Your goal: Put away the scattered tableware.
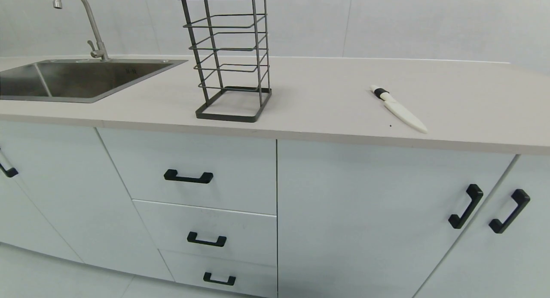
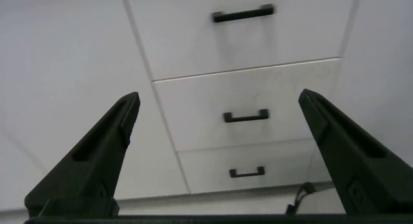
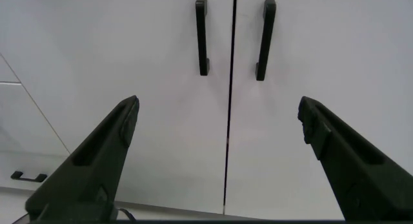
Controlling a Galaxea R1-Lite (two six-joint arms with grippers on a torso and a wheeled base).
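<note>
The left gripper (image 2: 219, 97) has two matte black fingers (image 2: 97, 159), broad at the base and tapering like wedges to blunt tips, with flat, faceted faces. The right gripper (image 3: 218, 102) has the same black wedge-shaped fingers (image 3: 348, 166), each with a small step on its inner edge near the tip.
</note>
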